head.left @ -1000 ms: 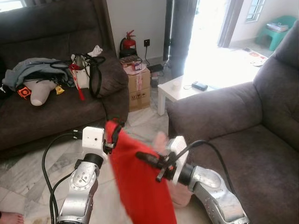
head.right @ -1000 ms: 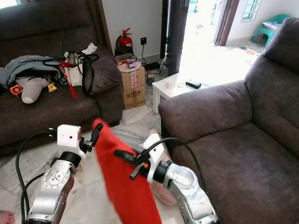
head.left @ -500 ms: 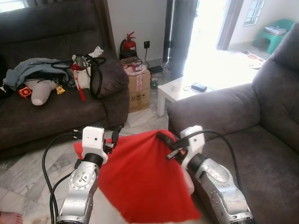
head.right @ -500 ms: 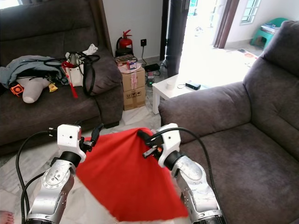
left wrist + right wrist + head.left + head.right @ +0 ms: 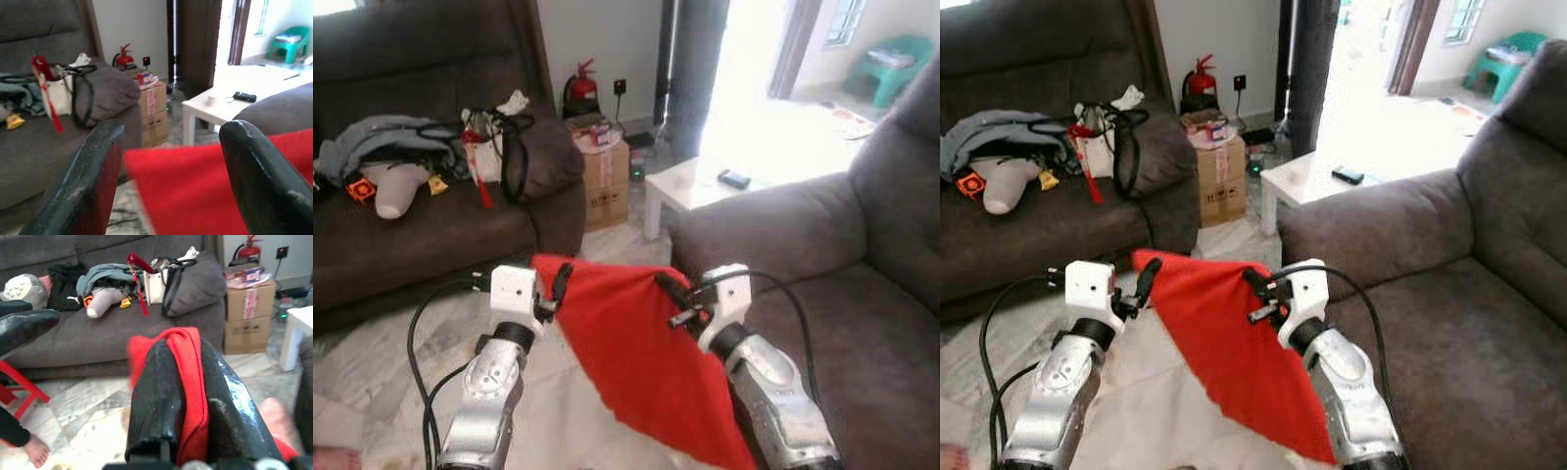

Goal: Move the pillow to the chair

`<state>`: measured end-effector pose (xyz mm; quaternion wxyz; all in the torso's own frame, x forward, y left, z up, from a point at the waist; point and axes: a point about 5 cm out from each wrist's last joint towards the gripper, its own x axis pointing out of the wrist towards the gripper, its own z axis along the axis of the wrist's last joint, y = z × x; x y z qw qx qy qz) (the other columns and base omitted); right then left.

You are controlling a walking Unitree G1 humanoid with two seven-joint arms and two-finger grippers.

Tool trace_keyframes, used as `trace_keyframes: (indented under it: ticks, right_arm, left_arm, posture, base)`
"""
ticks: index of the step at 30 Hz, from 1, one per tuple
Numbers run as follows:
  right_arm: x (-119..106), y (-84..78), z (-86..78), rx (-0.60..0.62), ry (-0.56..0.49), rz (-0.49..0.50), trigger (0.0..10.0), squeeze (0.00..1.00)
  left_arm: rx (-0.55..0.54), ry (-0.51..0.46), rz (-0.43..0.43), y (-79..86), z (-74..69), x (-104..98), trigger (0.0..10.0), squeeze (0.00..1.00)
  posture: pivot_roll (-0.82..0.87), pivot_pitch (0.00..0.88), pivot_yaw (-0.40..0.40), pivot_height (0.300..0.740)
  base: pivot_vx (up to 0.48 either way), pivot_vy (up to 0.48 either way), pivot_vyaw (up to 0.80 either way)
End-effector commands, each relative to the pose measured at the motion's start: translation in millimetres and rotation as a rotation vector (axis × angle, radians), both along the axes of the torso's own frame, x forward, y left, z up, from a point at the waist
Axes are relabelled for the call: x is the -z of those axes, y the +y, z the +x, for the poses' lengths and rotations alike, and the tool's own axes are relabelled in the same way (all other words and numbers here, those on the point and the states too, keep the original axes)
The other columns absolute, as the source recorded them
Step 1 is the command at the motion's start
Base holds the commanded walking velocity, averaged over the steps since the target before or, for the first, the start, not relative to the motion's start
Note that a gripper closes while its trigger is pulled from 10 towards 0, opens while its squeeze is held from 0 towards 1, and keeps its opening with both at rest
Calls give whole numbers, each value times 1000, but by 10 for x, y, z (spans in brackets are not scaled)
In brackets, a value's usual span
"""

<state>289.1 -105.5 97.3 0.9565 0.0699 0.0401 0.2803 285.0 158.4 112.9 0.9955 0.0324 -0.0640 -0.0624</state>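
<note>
A: Left eye view. Red pillow hangs in the air between the two arms, above the floor, its upper edge stretched from the left hand to the right hand. Body of it sags down and to the robot's right.

B: And the chair?

A: Grey armchair lies to the robot's right; its arm is just beyond the right hand. Long axis of the pillow runs downward and to the robot's right. Right arm is the nearer one to the seat.

B: Right eye view?

A: Same layout. Pillow's top edge is taut and its lowest corner drops by the right forearm. The sofa with the bag sits well apart on the left; the white table is beyond the chair arm.

B: Left wrist view?

A: Fingers stand wide apart, red cloth between them and further out. No pinch visible, so I judge the left hand open.

B: Right wrist view?

A: Fingers are narrow, with a fold of red fabric clamped between them. Right hand holds the pillow. Judgement: the carry goes rightward, over the chair arm.
</note>
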Motion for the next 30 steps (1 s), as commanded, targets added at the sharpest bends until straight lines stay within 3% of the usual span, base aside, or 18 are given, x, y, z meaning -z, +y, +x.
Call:
trace_keyframes:
  ticks: [1, 13, 17, 30]
  right_arm:
    - [-256, -30, 71, 12, -140, 23, 10000, 0]
    - [-230, -4, 59, 4, -134, 22, 10000, 0]
    - [-221, -16, 84, 15, -121, 25, 10000, 0]
    - [-182, -48, 97, 19, -104, 13, 10000, 0]
  left_arm:
    - [5, 7, -7, -22, 7, 13, 10000, 0]
    - [2, 13, -15, -30, -11, 24, 10000, 0]
    - [1, 3, -10, -24, -7, 10, 10000, 0]
    - [11, 6, -15, -46, -7, 14, 10000, 0]
  posture:
    - [15, 0, 43, 740]
    - [22, 0, 39, 740]
    - [23, 0, 38, 740]
    - [21, 0, 38, 740]
  base:
    - [0, 300, 0]
    - [0, 292, 0]
    - [0, 0, 0]
    - [0, 0, -759]
